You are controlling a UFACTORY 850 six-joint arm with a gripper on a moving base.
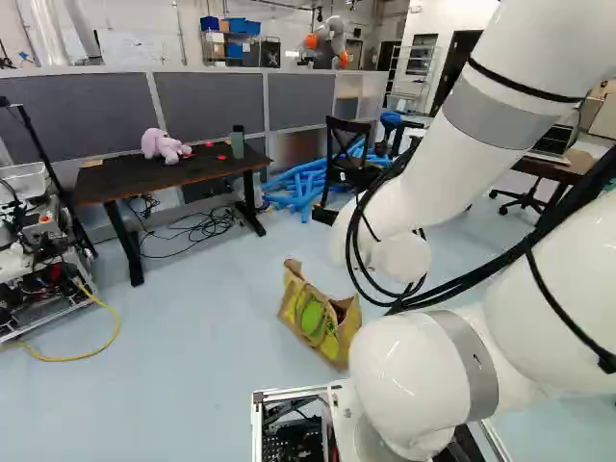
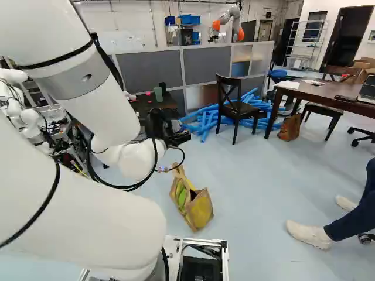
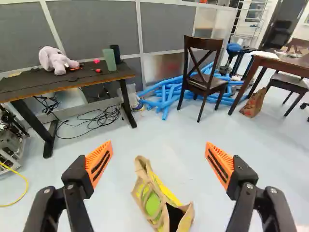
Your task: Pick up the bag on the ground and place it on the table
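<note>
The gripper [image 2: 174, 136] hangs wide open — orange pads [image 3: 99, 163] well apart — and there's the tan bag [image 3: 150, 202], on the floor [image 3: 145, 133] ahead! Beyond, a pink toy [image 3: 57, 61] sits on the dark table [image 3: 30, 86].

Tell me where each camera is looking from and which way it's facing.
Left base view: behind the arm on its left, facing ahead and slightly down; the white arm fills the right side.
Right base view: behind the arm on its right, facing the same way; the arm fills the left side.
Wrist view: on the wrist, looking along the open gripper, with its orange-padded fingers showing.
Both base views, and the wrist view too, show the bag, black chair and blue tubes.
</note>
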